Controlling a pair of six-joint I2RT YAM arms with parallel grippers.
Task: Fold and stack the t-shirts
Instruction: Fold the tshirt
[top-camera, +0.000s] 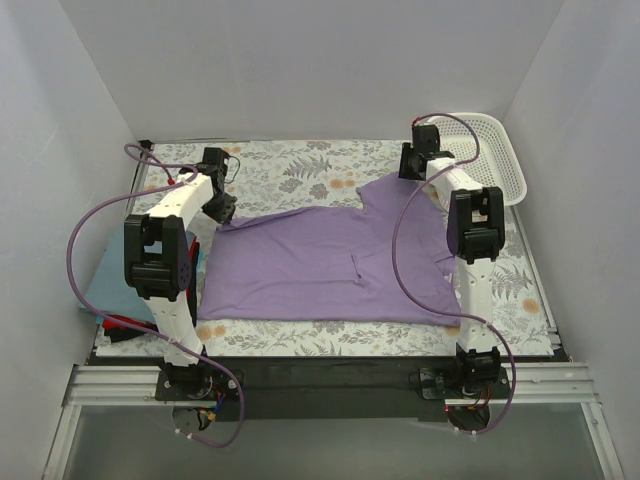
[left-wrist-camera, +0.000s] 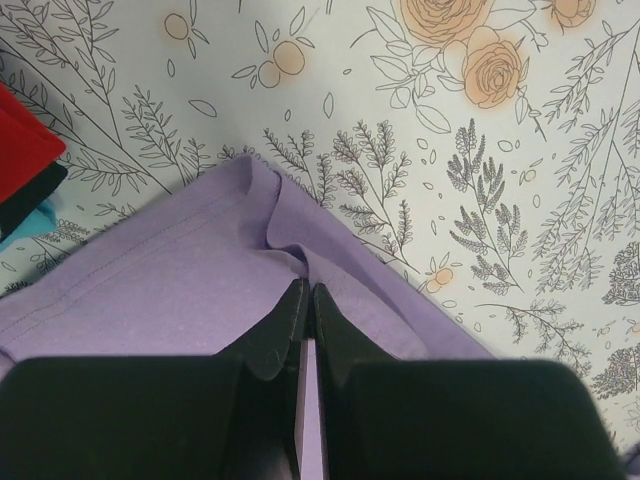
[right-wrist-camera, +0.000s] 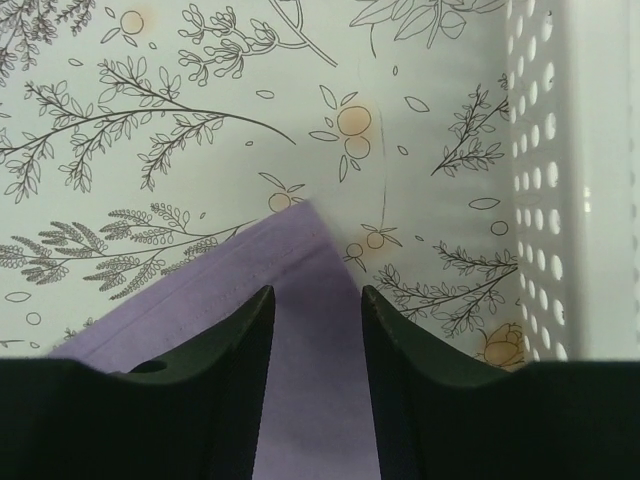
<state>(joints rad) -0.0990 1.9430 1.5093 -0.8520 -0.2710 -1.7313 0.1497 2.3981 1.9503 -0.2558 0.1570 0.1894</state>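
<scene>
The left gripper (left-wrist-camera: 306, 293) is pinched tight on a fold of the lilac t-shirt (top-camera: 320, 270) — the cloth bunches up just ahead of its tips. The right gripper (right-wrist-camera: 317, 300) has its fingers apart over a shirt corner — the white basket (right-wrist-camera: 545, 200) is on its right.

Lilac shirt (top-camera: 320, 270): short-sleeved, spread flat mid-bench, lightly rumpled, far-left corner lifted.
Blue-grey shirt (top-camera: 105, 285), red shirt (top-camera: 117, 322), black shirt (left-wrist-camera: 25, 195): folded, piled together at the bench's left edge.
</scene>
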